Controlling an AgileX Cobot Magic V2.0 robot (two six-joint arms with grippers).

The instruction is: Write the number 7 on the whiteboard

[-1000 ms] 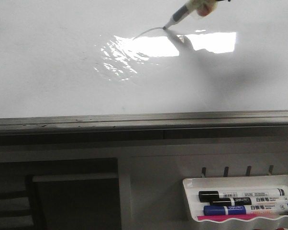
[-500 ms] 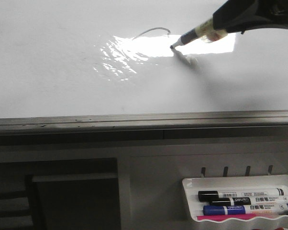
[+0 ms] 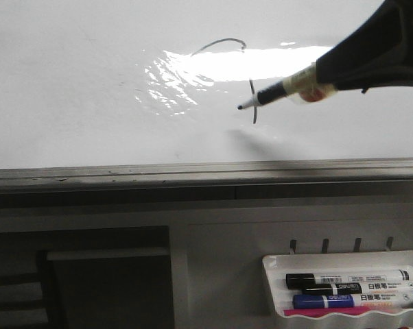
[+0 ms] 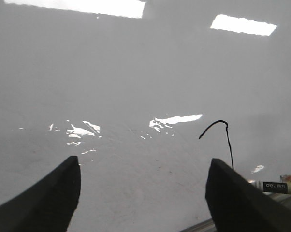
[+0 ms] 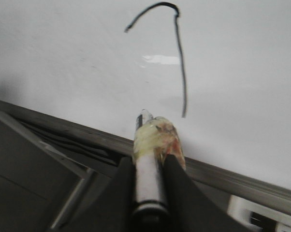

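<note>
The right claw (image 3: 330, 79) gripped the marker (image 3: 278, 91) tightly, tip just beside the 7 (image 3: 251, 82), whose stem ran toward the whiteboard's (image 3: 69, 103) near edge; the left claw (image 4: 143, 193) gaped empty.

1 whiteboard (image 3: 69, 82). 1 number 7 (image 3: 250, 96) drawn on it, 2 strokes: arched top + stem. 2 grippers in view: right gripper (image 5: 146, 162), left gripper (image 4: 143, 193). Markers: 1 held marker (image 3: 278, 89), 3 in 1 tray (image 3: 344, 260) — 2 black-capped (image 3: 316, 280), 1 blue (image 3: 330, 300). 1 pink item (image 3: 344, 311) in tray, type unclear.
</note>
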